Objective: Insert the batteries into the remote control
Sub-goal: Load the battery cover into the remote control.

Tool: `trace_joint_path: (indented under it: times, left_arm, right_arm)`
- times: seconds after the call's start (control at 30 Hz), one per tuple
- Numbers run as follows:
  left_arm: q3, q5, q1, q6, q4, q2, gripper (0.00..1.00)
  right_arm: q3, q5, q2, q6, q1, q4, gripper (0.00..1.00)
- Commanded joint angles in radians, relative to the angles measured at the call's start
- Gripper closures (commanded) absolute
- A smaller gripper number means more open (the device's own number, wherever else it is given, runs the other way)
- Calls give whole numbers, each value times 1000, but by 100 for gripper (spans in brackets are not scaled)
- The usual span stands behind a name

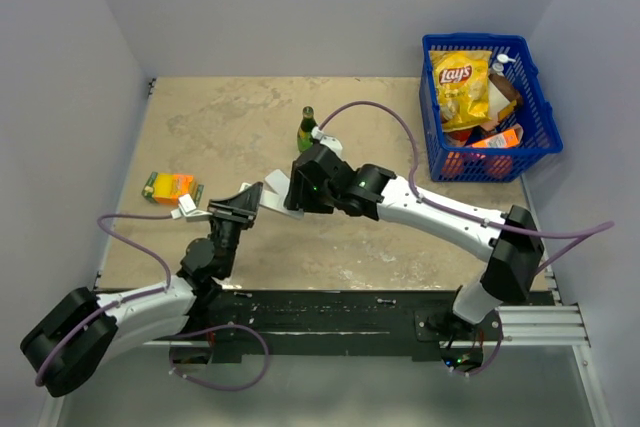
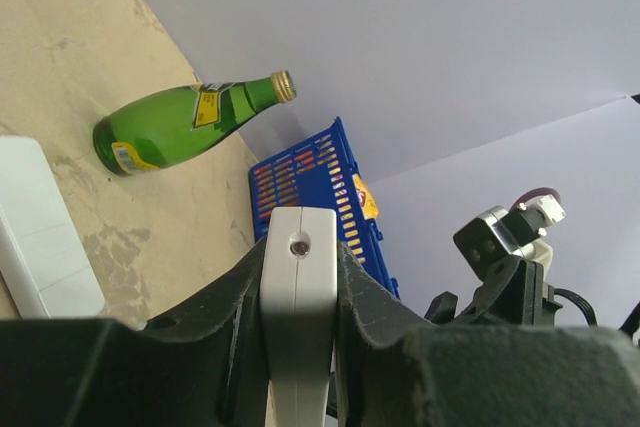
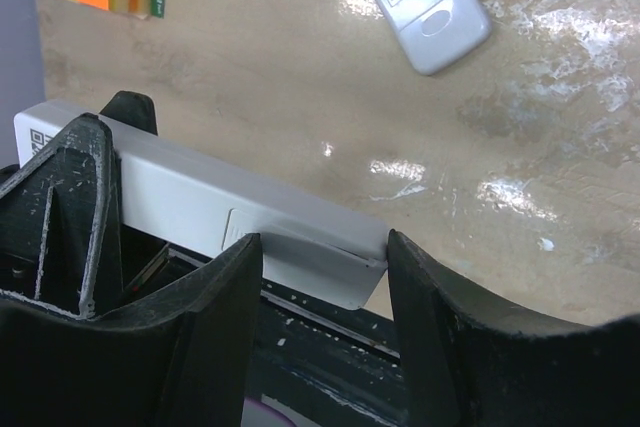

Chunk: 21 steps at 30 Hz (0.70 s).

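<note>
Mottled beige tabletop [image 1: 330, 247], plain grey walls [image 1: 300, 7]

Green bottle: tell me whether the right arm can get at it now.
Probably yes. The green bottle stands just beyond the right gripper with nothing between, though its open jaws sit at the remote that the left gripper clamps.

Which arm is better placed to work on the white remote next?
Probably right. The left gripper is shut on the remote, holding it up; the right gripper sits over its free end, jaws apart.
</note>
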Motion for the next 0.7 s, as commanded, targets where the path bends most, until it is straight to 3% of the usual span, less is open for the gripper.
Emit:
trace_joint_path:
  times: [0.0,0.5,0.57,0.67]
  left_arm:
    - [-209,70,-36,-13,296,-103,100]
    - [-234,35,-36,-99,254,-110,100]
    - [-225,38,-36,-93,242,-107,100]
    - [-210,58,-36,-79,242,-90,100]
  right_arm:
    - [-36,-47,-10,57,21,100,45]
    - [-112,-41,-68,80,16,144,41]
    - [-110,-44,-62,80,14,140,28]
    - [-96,-63,-45,80,16,143,20]
